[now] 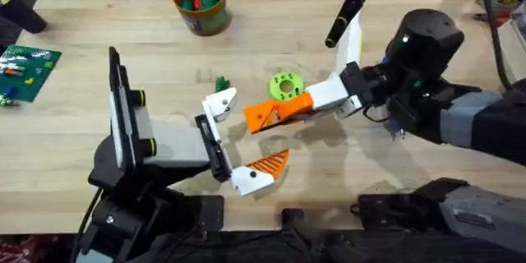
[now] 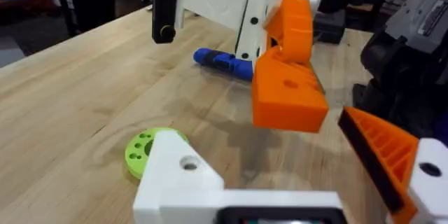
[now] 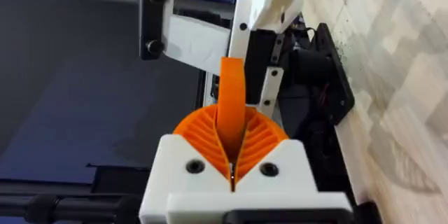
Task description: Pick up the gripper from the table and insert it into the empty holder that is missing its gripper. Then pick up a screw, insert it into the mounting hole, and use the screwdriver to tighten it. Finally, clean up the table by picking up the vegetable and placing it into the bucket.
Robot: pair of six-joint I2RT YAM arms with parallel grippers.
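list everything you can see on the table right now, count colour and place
gripper: 1, orange, mid-table, held by the right gripper
empty holder: 1, white, far end of the black rail, left of the gripper
rail: 1, black, centre-left
fitted wedge: 1, orange on white bracket, near end of the rail
disc: 1, green, behind the gripper
bucket: 1, yellow-rimmed, far centre-left, toys inside
screwdriver: 1, blue, right of centre
green piece: 1, small, beside the holder
table: 1, light wood
right gripper: white, shut on the gripper
left gripper: white, orange pad
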